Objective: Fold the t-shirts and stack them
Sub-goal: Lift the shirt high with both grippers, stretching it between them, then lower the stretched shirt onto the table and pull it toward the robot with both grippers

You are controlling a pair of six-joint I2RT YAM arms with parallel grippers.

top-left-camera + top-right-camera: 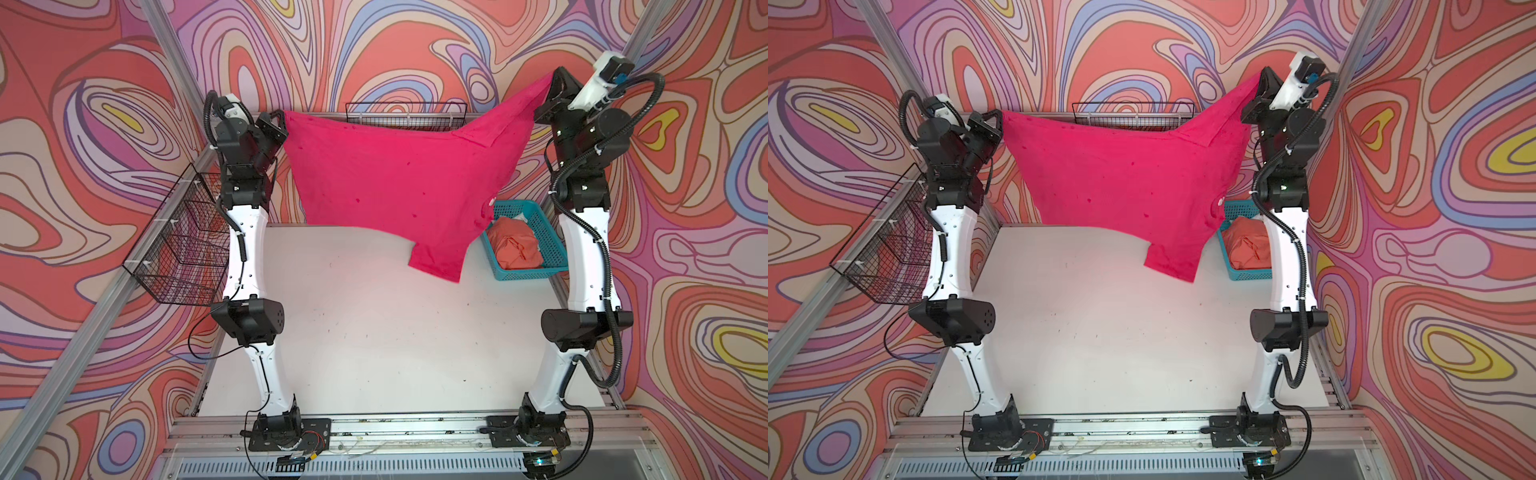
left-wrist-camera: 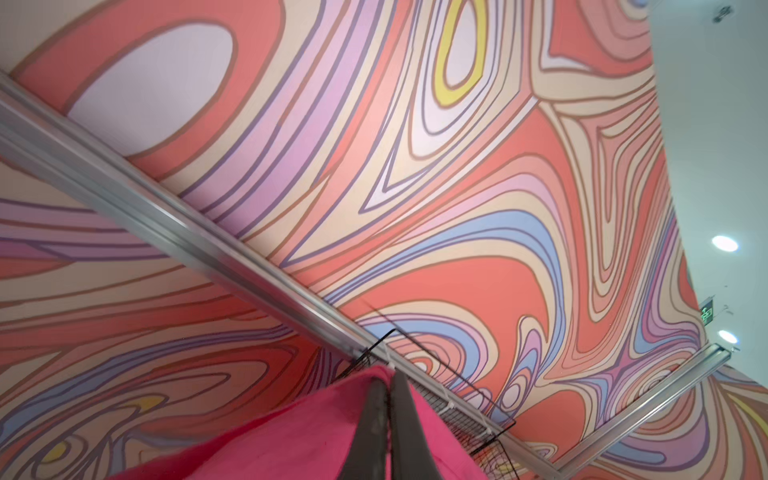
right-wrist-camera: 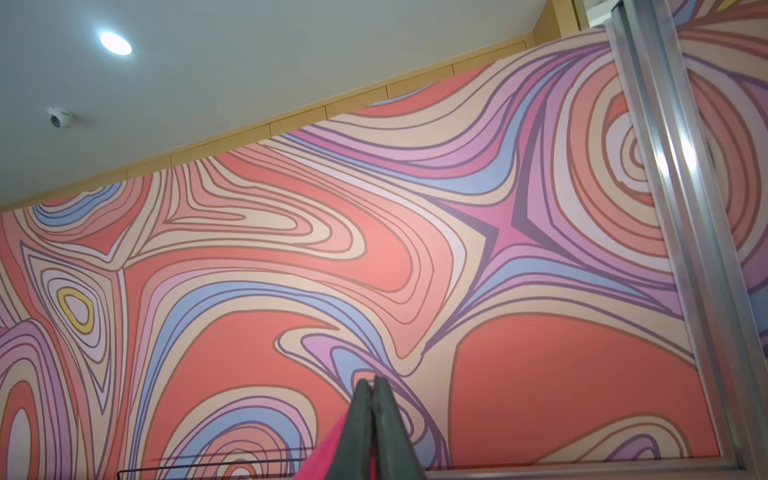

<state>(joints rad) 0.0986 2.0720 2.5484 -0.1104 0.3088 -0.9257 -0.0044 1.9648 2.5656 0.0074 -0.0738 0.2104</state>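
- You have the pink t-shirt (image 1: 386, 174) in plain magenta-pink, with faint darker specks scattered over it and one small white spot.
- Your orange t-shirt (image 1: 515, 245) is a solid orange-coral.
- The basket (image 1: 528, 274) is teal plastic lattice.
- Your table (image 1: 374, 340) is off-white with small dark flecks.
- The walls (image 1: 83, 174) carry swirling bands of coral, lilac, blue, cream and yellow, outlined in brown.
- The wire rack (image 1: 183, 253) is black mesh.
- Your left arm (image 1: 247, 249) and right arm (image 1: 584, 249) are white with black joints; the left gripper (image 2: 389, 376) and right gripper (image 3: 372, 380) look dark grey in your wrist views.
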